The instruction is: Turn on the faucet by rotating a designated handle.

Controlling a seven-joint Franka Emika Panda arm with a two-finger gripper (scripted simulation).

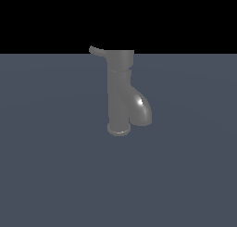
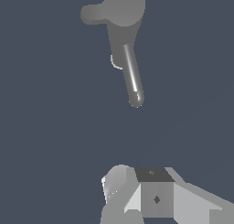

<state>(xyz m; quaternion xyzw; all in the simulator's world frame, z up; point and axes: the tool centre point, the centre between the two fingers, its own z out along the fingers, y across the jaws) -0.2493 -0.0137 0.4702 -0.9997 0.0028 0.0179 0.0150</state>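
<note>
A: Where did the faucet point(image 1: 119, 94) stand?

B: Upright on the flat blue-grey floor point(image 1: 51, 166), near the middle of the exterior view. Round base flange on the floor, wider cap on top, thick glossy spout point(image 1: 141, 108) curving down toward the exterior view's right.

A: And the handle point(image 1: 96, 50)?

B: A thin grey lever projecting from the cap toward the exterior view's left, its tip slightly raised. In the wrist view the cap appeared as a round disc with the handle point(image 2: 91, 13) as a short stub off its side; the spout point(image 2: 131, 74) ran out from beneath the cap as a bar with a bright streak.

A: Gripper point(image 2: 137, 198) state?

B: Could not tell. Only pale blocky parts showed at the wrist view's edge; the fingertips were not distinguishable. It was well apart from the faucet, touching nothing. No arm appeared in the exterior view.
</note>
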